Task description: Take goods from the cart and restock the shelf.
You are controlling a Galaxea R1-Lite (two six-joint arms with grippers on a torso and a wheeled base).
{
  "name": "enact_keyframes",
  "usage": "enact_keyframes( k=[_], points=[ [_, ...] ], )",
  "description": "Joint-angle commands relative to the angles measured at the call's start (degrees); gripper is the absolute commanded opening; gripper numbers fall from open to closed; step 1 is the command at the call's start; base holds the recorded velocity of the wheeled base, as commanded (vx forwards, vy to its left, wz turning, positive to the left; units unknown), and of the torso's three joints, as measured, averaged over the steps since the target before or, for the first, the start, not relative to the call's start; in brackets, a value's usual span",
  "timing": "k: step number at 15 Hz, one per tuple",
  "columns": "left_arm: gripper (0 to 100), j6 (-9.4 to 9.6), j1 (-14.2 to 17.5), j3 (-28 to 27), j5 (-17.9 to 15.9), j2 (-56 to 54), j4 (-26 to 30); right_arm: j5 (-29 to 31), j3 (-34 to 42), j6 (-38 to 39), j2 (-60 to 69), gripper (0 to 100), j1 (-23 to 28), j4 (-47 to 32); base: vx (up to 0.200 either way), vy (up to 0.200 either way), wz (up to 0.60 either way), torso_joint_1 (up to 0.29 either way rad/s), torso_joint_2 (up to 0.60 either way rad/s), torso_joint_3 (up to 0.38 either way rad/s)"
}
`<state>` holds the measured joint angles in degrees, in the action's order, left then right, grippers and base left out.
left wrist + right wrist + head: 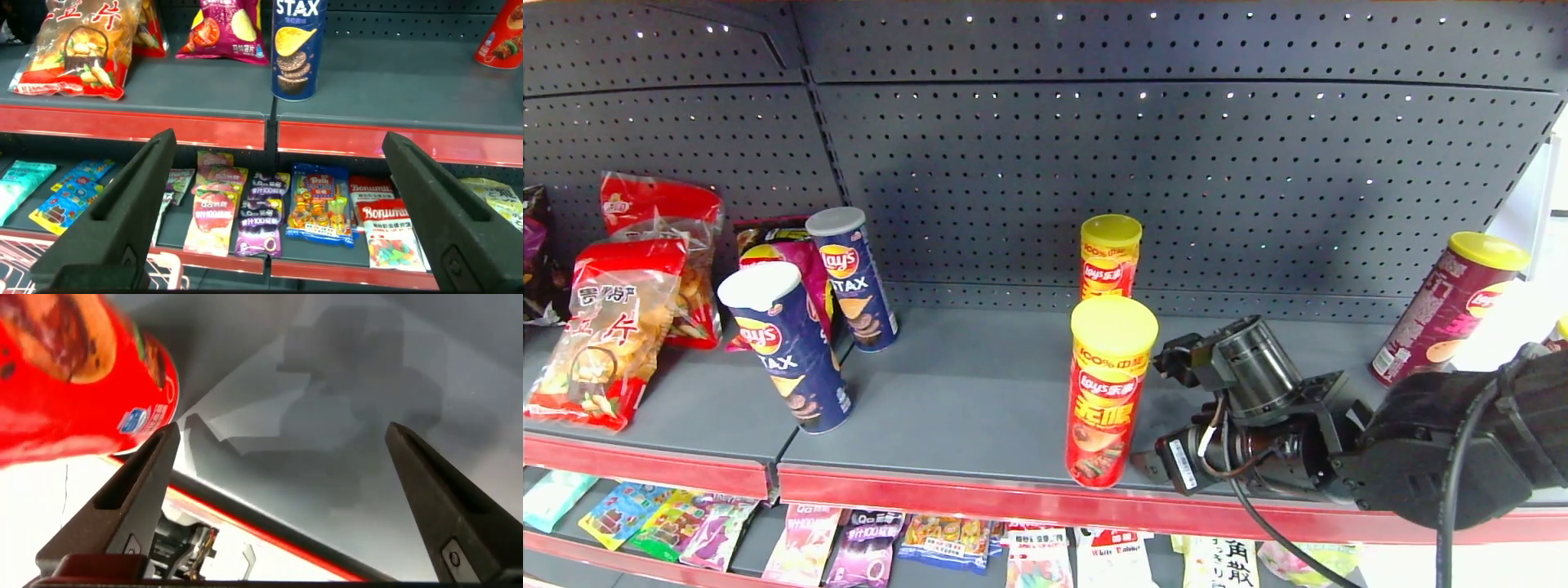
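Observation:
A red chips can with a yellow lid (pixel 1107 392) stands upright near the front edge of the grey shelf (pixel 980 408). My right gripper (pixel 1147 461) lies low on the shelf just to the can's right. In the right wrist view the right gripper (pixel 282 433) is open, with bare shelf between its fingers and the red can (pixel 73 376) just beyond one fingertip (pixel 163 445). My left gripper (pixel 279 139) is open and holds nothing, out in front of the shelf's red edge (pixel 270 131).
A second red can (pixel 1108 257) stands behind the first, and a maroon can (pixel 1445 306) leans at the far right. Two blue cans (pixel 784 355) (pixel 854 278) and snack bags (pixel 605 327) fill the left side. Small packets (pixel 931 539) lie on the lower shelf.

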<state>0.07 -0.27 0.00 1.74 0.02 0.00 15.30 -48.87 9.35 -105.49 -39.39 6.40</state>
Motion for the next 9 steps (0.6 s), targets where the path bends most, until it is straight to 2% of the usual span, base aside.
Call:
enact_keyframes(
  k=[1, 9],
  points=[
    [100, 0.01, 0.0, 0.0, 0.0, 0.0, 0.0, 0.0, 0.2, 0.1, -0.3, 100, -0.3, 0.0, 0.0, 0.0, 0.0, 0.0, 0.0, 0.0],
    [100, 0.01, 0.0, 0.0, 0.0, 0.0, 0.0, 0.1, 0.7, 0.2, -0.7, 100, -1.1, -0.1, 0.0, 0.0, 0.0, 0.0, 0.0, 0.0]
  ],
)
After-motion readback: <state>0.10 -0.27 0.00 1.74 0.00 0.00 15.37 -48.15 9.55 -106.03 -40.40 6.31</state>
